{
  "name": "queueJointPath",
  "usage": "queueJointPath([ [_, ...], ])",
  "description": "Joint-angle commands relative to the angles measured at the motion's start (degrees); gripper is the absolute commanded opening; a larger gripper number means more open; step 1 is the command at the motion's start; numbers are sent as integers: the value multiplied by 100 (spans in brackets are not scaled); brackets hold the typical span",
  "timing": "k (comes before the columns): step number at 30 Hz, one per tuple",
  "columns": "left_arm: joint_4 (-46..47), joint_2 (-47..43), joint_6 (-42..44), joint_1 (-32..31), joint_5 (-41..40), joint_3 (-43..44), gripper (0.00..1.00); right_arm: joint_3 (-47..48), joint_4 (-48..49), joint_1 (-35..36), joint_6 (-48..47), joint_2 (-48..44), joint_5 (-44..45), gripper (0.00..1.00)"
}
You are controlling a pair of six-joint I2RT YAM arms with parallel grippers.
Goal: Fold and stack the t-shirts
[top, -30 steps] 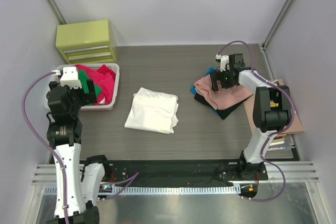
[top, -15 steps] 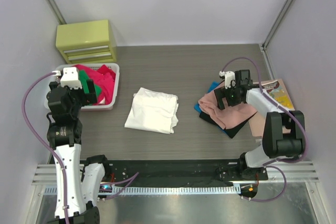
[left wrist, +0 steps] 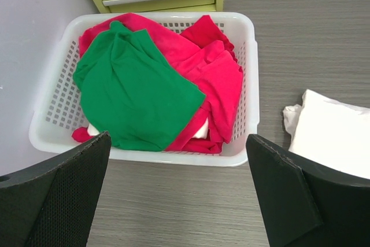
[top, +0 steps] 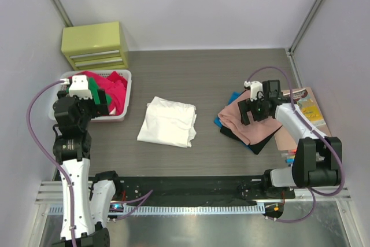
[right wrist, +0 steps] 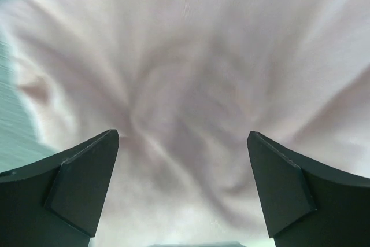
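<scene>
A folded white t-shirt point(top: 168, 121) lies mid-table; its edge shows in the left wrist view point(left wrist: 332, 140). A salmon-pink t-shirt point(top: 250, 118) lies on black point(top: 261, 142) and blue point(top: 218, 120) cloth at the right. My right gripper point(top: 252, 111) is open right above the salmon-pink shirt point(right wrist: 191, 79), which fills its wrist view. Green point(left wrist: 133, 91) and red point(left wrist: 214, 76) t-shirts lie heaped in the white basket point(left wrist: 245, 27). My left gripper point(top: 95, 98) is open and empty, held above the basket's near edge point(left wrist: 173, 201).
A yellow-green drawer box point(top: 95, 44) stands at the back left behind the basket point(top: 128, 93). A thin book with a yellowish cover point(top: 309, 108) lies on a brown board point(top: 324, 137) at the right edge, next to the right arm.
My right gripper has moved toward the near side and right over the salmon-pink shirt, and the shirt pile has shifted nearer with it. The left arm has barely moved.
</scene>
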Motion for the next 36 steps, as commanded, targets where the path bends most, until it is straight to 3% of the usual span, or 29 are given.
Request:
queueJointPath([
  [1,190,-40,-122,47,349,-61,100,1224,-122,0,245,-1143,-525,100],
  [5,-3,100,-253,47,665,105,100,2359,-622,0,474,-1593,-1201,100],
  [7,-467,442,-210,38,1410,376,100,2606,-939,9,579,-1681,-1640,100],
  [10,-1213,1119,-87,-181,2413,815,100,2405,-1265,35,641,-1647,-2361,100],
  [13,-1802,1881,53,-673,3414,1194,100,1949,-1327,272,536,-1428,-2494,100],
  [16,-1937,2567,-42,-972,4861,1345,100,1719,-1344,622,212,-927,-2451,100],
  [19,-1928,2991,-26,-1052,5515,1371,100,1754,-1414,991,1,-488,-2747,100],
  [29,-1928,3827,274,-1667,6062,1336,100,2439,-1485,2056,149,769,-3215,100],
  [33,-1963,4642,457,-1667,6572,1345,100,2702,-1905,2101,-244,1638,-4477,100],
  [35,-2148,4890,512,-1676,6074,1546,100,2869,-2178,2127,-395,2129,-4568,100],
  [36,-2069,4995,119,-1667,5645,1582,100,2879,-2197,2136,-448,2220,-4551,100],
])
